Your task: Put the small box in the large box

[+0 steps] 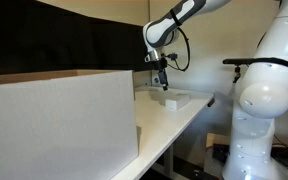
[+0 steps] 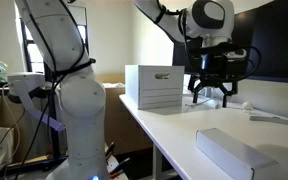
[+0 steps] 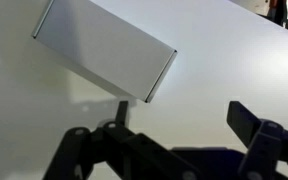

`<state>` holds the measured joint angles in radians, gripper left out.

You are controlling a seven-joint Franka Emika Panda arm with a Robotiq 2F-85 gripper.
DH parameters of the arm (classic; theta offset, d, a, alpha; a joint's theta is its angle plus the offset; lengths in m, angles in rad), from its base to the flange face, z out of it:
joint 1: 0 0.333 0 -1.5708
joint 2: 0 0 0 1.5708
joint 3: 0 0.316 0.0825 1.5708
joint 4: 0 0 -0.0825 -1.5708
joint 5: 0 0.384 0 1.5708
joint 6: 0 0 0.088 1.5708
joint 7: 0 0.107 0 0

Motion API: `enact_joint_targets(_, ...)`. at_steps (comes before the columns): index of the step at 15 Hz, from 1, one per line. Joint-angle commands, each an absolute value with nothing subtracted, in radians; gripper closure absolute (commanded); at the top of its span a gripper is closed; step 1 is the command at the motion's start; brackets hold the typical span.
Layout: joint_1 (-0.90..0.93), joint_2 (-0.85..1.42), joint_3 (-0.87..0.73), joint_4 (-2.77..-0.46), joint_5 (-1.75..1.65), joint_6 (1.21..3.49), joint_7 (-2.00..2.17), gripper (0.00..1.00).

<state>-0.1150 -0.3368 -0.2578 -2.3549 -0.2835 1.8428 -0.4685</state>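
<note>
The gripper (image 2: 212, 95) is held above the table (image 2: 174, 135) with jaws spread wide and empty, apparently so that the small box (image 3: 104, 50), lying flat just ahead of it, can be straddled. One small box and one large box (image 1: 59, 120) are counted, set well apart.

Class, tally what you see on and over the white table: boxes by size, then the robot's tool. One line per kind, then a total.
Small box: 1
Large box: 1
Tool: 1
Total: 3
</note>
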Motion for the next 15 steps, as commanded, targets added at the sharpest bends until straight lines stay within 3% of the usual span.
enact_joint_targets(1,-0.124,-0.336,-0.249,-2.354,-0.280,1.842,-0.471,0.00)
enact_joint_targets(7,-0.108,-0.306,-0.235,-2.320,-0.307,1.849,-0.519,0.00)
enact_joint_targets(15,-0.104,-0.212,-0.243,-2.155,-0.436,1.881,-0.906,0.00)
